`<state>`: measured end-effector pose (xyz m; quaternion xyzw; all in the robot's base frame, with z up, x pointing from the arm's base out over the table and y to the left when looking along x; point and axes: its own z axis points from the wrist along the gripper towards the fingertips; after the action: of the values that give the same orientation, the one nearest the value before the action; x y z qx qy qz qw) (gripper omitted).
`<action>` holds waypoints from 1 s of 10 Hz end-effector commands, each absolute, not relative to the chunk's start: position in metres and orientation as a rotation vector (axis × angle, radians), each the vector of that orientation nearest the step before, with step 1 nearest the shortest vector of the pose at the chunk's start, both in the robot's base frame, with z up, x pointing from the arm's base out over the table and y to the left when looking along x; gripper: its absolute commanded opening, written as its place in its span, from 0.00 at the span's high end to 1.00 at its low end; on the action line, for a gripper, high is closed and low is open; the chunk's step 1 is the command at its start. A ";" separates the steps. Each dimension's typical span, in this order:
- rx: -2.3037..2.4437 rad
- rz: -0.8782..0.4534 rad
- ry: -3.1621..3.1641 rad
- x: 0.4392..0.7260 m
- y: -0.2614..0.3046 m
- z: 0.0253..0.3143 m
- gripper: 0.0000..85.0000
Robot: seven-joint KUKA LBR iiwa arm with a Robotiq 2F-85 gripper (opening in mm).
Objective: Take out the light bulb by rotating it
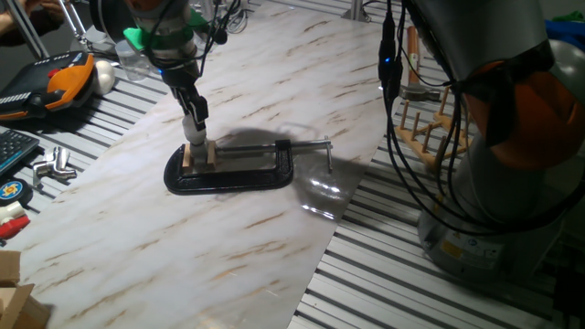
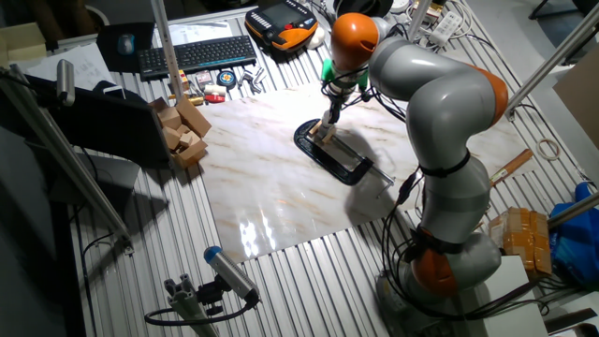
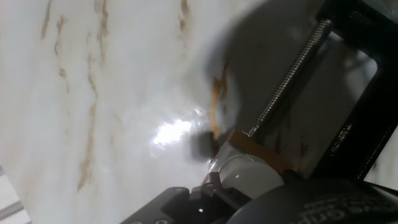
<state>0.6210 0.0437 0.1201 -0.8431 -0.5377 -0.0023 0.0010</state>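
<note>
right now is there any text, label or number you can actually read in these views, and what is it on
None can be read.
Keyboard: key legends too small.
Round badge on the slats: a design shows, lettering too blurred.
Orange and black device: markings too small.
C-clamp: no readable marking; its frame in the hand view is blurred.

A small frosted white light bulb (image 1: 196, 140) stands upright between two pale wooden blocks held in a black C-clamp lying flat on the marble-patterned surface (image 1: 183, 238). Only its rounded top (image 3: 249, 176) shows in the hand view; its base is hidden in all views.
</note>
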 end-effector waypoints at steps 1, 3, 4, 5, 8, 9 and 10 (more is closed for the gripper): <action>-2.636 -0.011 -1.707 0.621 0.044 0.120 1.00; -2.603 -0.022 -1.781 0.621 0.044 0.120 1.00; -2.589 -0.025 -1.816 0.621 0.044 0.120 1.00; -2.575 -0.032 -1.844 0.621 0.044 0.120 1.00; -2.532 -0.035 -1.906 0.621 0.043 0.120 1.00; -2.519 -0.036 -1.921 0.621 0.043 0.120 1.00; -2.508 -0.034 -1.937 0.621 0.044 0.120 1.00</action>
<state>0.6209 0.0435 0.1199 -0.7901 -0.6127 -0.0106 -0.0146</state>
